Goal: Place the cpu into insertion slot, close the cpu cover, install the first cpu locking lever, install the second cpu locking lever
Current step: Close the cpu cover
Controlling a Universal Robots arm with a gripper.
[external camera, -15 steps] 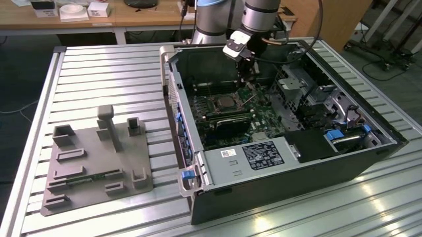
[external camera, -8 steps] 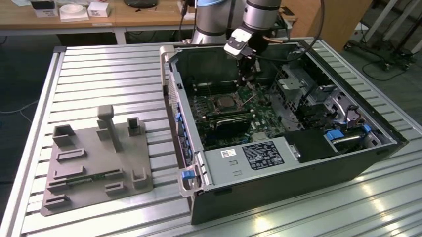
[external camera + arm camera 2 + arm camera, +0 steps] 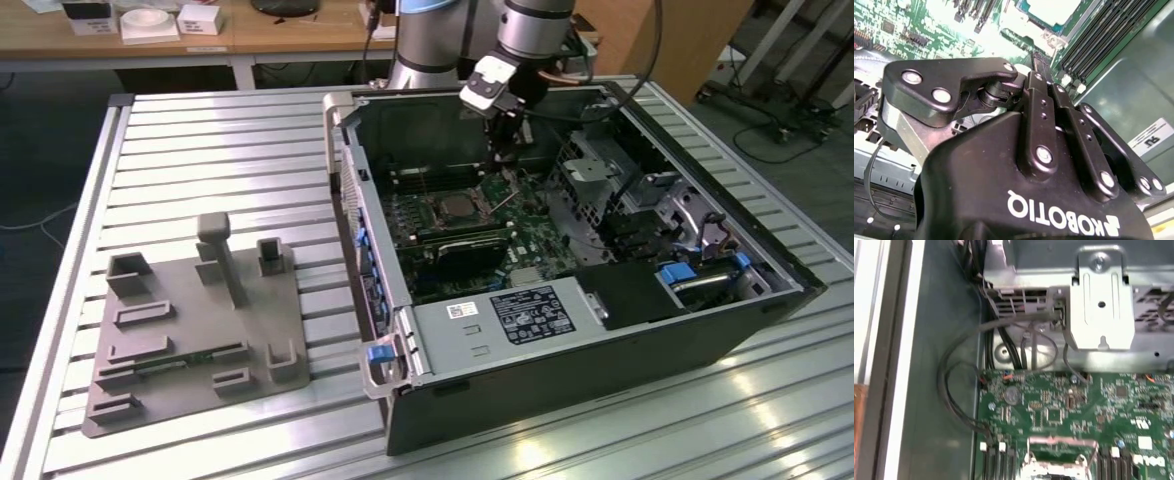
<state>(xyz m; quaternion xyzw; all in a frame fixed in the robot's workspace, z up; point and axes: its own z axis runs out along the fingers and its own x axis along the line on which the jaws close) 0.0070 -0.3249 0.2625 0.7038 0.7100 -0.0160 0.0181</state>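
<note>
- A slatted aluminium table [image 3: 214, 150] shows glare on its near edge.
- A wooden desk [image 3: 267, 35] stands behind it.
- Dark floor [image 3: 40, 150] carries cables [image 3: 787, 125] at the exterior view's right.

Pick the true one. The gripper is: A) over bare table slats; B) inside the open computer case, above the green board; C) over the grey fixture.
B: the gripper is between the walls of the computer case, over the green board.
</note>
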